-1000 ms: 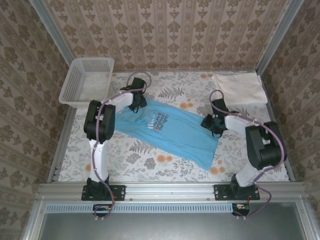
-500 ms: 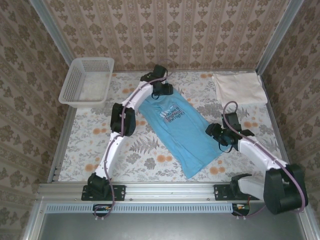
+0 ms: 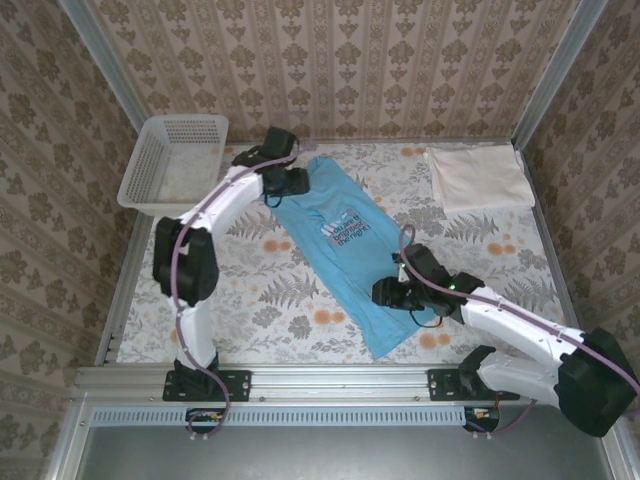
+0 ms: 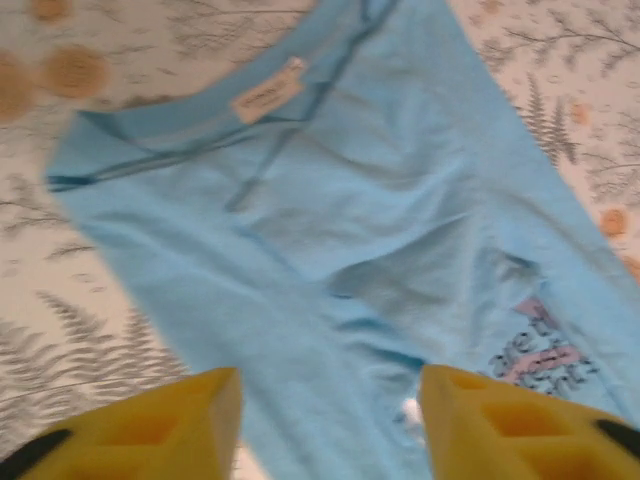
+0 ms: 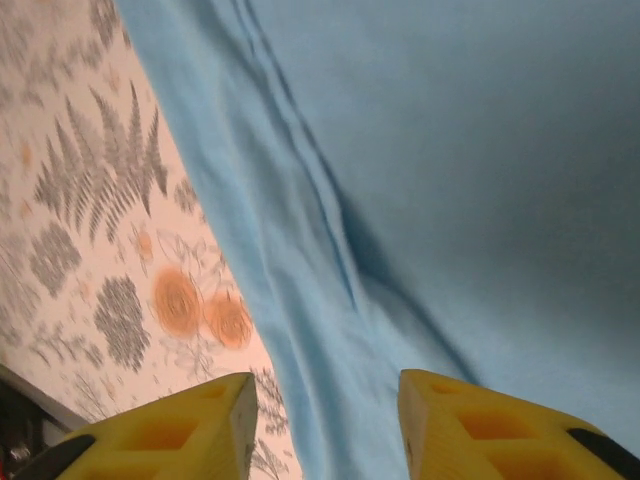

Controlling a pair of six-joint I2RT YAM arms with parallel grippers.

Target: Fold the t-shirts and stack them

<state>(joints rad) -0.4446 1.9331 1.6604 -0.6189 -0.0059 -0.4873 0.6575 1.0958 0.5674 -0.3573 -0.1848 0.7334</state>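
Note:
A light blue t-shirt (image 3: 352, 272) lies flat and slanted on the floral table, collar at the back, hem toward the front. Its chest print (image 3: 345, 229) faces up. My left gripper (image 3: 289, 184) hovers at the shirt's back-left edge near the collar; in the left wrist view it (image 4: 330, 420) stands open over the blue cloth (image 4: 350, 200). My right gripper (image 3: 386, 293) sits over the shirt's lower right part; in the right wrist view it (image 5: 328, 420) is open above a seam fold of the shirt (image 5: 450, 150). A folded cream-white t-shirt (image 3: 478, 178) rests at the back right.
A white plastic mesh basket (image 3: 170, 160) stands at the back left corner. Metal frame rails (image 3: 340, 380) border the table at the front and sides. Floral tablecloth (image 3: 250, 290) shows left of the blue shirt and in front of the cream one.
The left gripper has swung left from the shirt's back end to its back-left edge. The right gripper has moved left onto the lower shirt. The shirt lies slightly straighter.

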